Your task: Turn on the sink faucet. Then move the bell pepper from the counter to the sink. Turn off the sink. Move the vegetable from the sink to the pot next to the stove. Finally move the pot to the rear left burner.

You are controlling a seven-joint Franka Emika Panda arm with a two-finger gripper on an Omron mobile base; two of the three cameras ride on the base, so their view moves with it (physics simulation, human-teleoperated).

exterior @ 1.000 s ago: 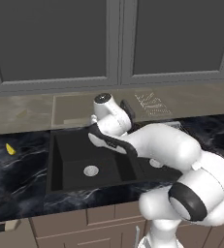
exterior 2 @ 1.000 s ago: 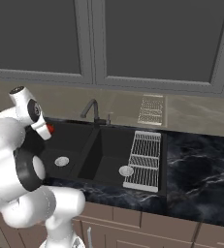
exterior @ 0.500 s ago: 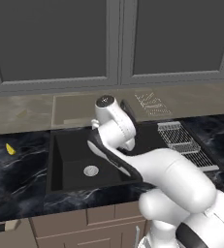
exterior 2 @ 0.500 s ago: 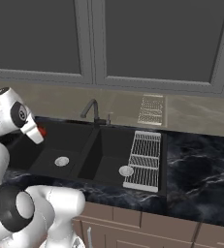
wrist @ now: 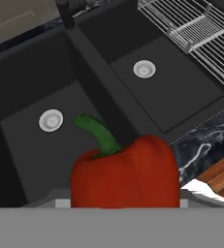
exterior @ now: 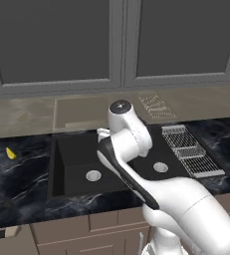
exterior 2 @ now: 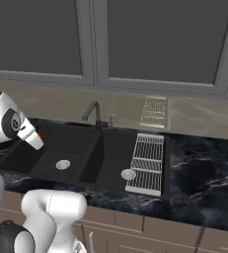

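The bright red bell pepper [wrist: 125,172] with its green stem sits right in front of the hand camera and hides the fingertips. My gripper [exterior 2: 36,140] is shut on it above the left basin of the black sink [exterior 2: 51,148]; a sliver of red [exterior 2: 40,134] shows beside the hand. Below the pepper lie both basins of the sink [wrist: 31,87], each with a round silver drain. The dark gooseneck faucet [exterior 2: 93,112] stands behind the divider, and its base [wrist: 65,12] shows at the top of the hand view. The black marble counter [exterior: 12,184] surrounds the sink [exterior: 71,164].
A silver wire rack [exterior 2: 147,158] lies over the right basin's right side, also seen as the rack [exterior: 186,149] and the rack [wrist: 196,34]. A small yellow wedge [exterior: 10,153] rests on the counter left of the sink. A brown wooden edge [wrist: 220,177] shows at the hand view's lower right.
The arm has swung, its elbow coming in from the right. The hand with the pepper has shifted slightly left and down over the left basin.
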